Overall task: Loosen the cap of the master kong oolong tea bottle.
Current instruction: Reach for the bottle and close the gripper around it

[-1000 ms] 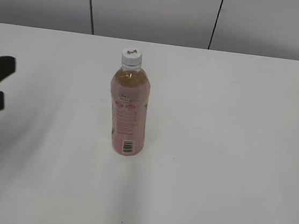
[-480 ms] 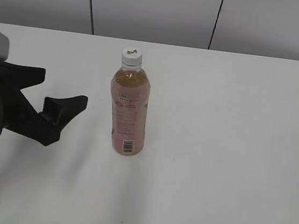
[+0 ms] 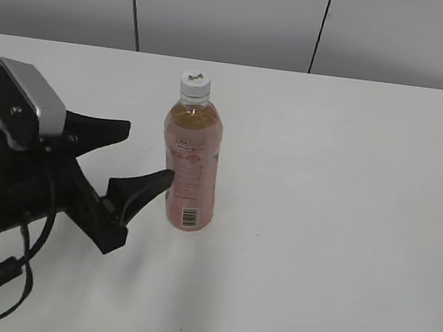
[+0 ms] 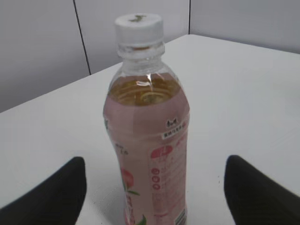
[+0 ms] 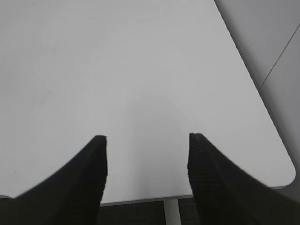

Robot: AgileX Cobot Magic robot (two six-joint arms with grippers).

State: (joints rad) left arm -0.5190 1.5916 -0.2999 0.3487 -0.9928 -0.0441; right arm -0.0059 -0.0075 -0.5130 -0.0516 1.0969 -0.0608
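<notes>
We see the bottle [image 3: 191, 162] w/ amber tea up top, pink label, white text, barcode strip near base. Cap [image 3: 195, 86] is white, ribbed, tiny dark mark on top. Left gripper [image 3: 146, 156], at 9 o'clock from bottle, is black; grey block behind it. Right gripper [image 5: 146, 140] black. Table [image 3: 342, 228] plain white; wall grey w/ dark seams.

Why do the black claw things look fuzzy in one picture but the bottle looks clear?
In the left wrist view the end effector sits very close to the lens, so its fingers blur, while the bottle and cap stay fairly sharp. In the exterior view, the bottle looks clear, with only soft shadows on the table.
</notes>
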